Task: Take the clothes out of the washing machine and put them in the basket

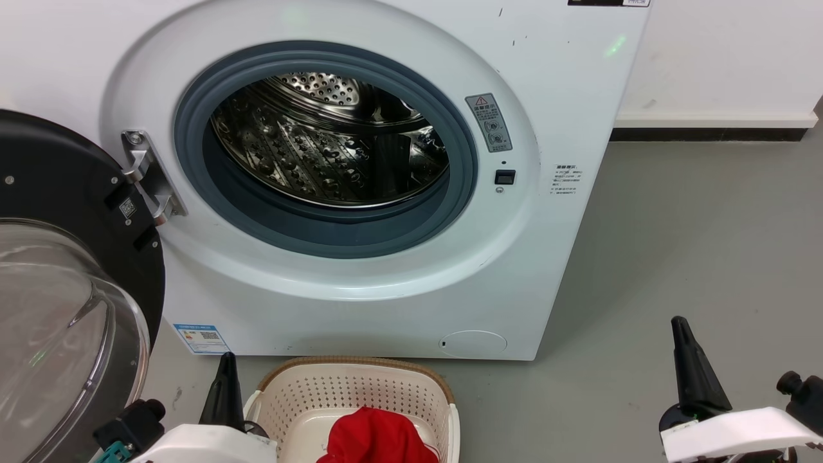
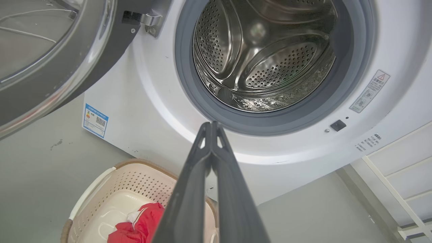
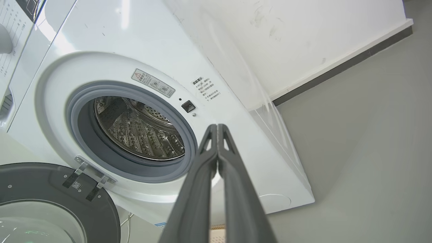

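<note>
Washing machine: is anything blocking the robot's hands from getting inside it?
Nothing visible does. The door is swung wide open to the left, off the washing machine's round opening. Nothing stands between that opening and the left gripper or the right gripper. Red clothes already lie in the basket.

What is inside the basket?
Red clothes with white trim lie in the basket. Whatever is under them is covered, so I cannot tell how many pieces there are.

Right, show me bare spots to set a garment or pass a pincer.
Bare: grey floor right of white front-loading washing machine; floor of cream perforated plastic basket beside red fabric garment; shiny steel drum. Crowded: left, black-framed glass door beside basket.
</note>
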